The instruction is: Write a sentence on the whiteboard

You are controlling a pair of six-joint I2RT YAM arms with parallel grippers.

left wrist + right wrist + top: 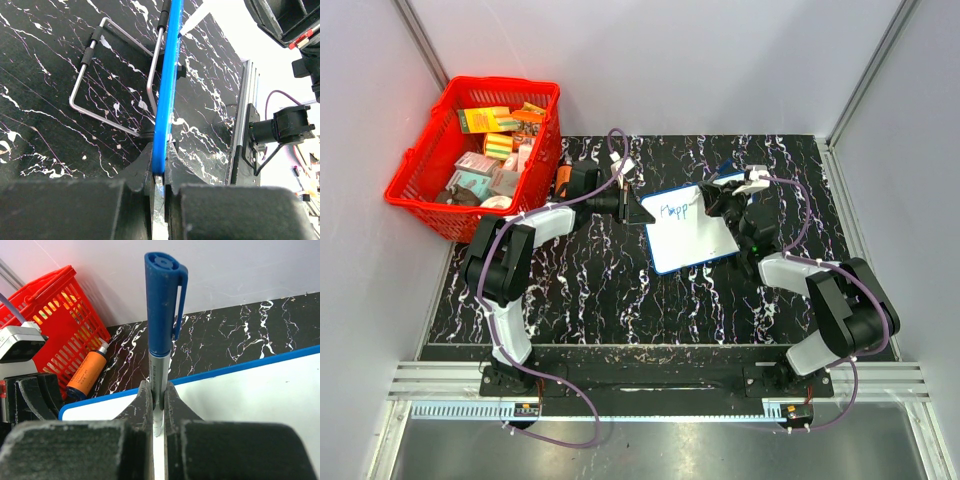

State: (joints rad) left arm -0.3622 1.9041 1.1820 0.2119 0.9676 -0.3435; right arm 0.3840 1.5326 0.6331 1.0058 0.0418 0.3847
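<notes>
Mid-table, between the arms: whiteboard (695, 240), blue-rimmed, raised skewed above the black marbled mat (580, 300).
Left gripper (159, 167): clamped on the board's blue rim at its left edge. A wire stand (107, 107) shows beside the board.
Right gripper (156, 402): closed around blue marker (162, 305), cap end up, at the board's upper middle.
Sentence (672, 210): blue ink, "Happ" legible, upper left of board.
Far left corner: red basket (420, 165) of packets, with an orange bottle (563, 178) just beside it.
</notes>
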